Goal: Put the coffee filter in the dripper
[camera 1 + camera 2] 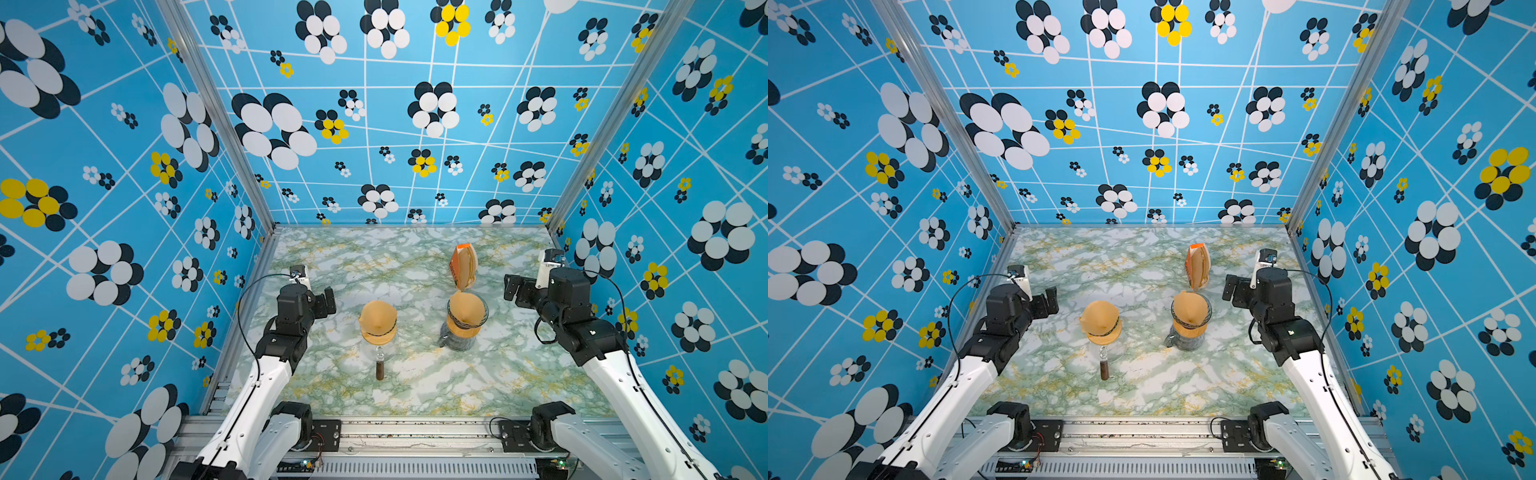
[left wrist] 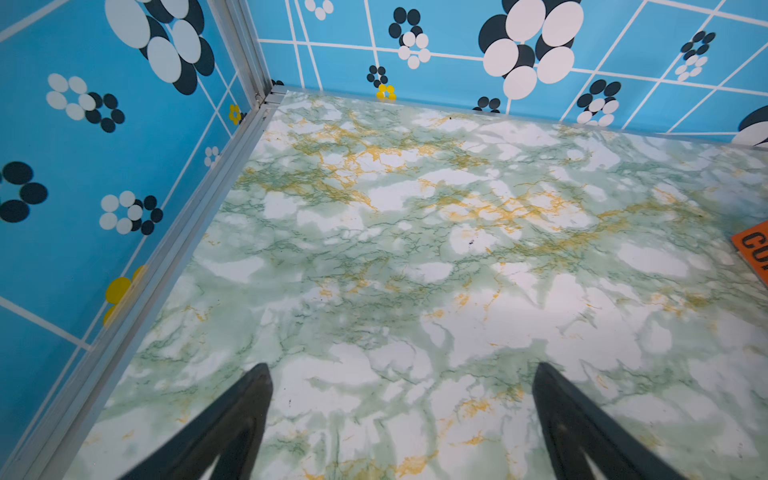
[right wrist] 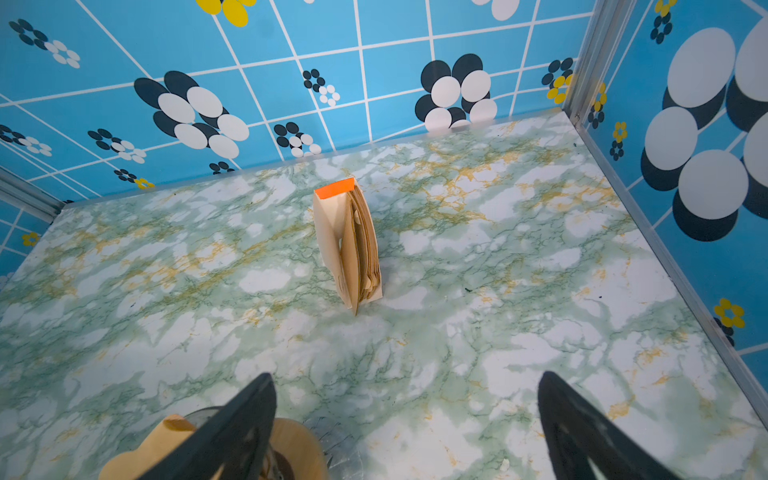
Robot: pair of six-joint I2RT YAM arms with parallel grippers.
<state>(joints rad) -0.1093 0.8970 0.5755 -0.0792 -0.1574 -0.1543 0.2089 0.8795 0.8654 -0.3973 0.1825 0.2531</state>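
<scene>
Brown filter [image 1: 465, 311] in dripper [image 1: 459, 344], packet [image 1: 463, 266] behind

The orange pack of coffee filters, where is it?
In both top views the pack of coffee filters stands upright at the back right of the marble table, just behind the right-hand dripper.

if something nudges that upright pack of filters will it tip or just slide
Likely tips: the filter pack stands upright on a narrow base, nothing propping it. Probably light, being thin card and paper. Its open side shows loose filters that may splay if squeezed.
</scene>
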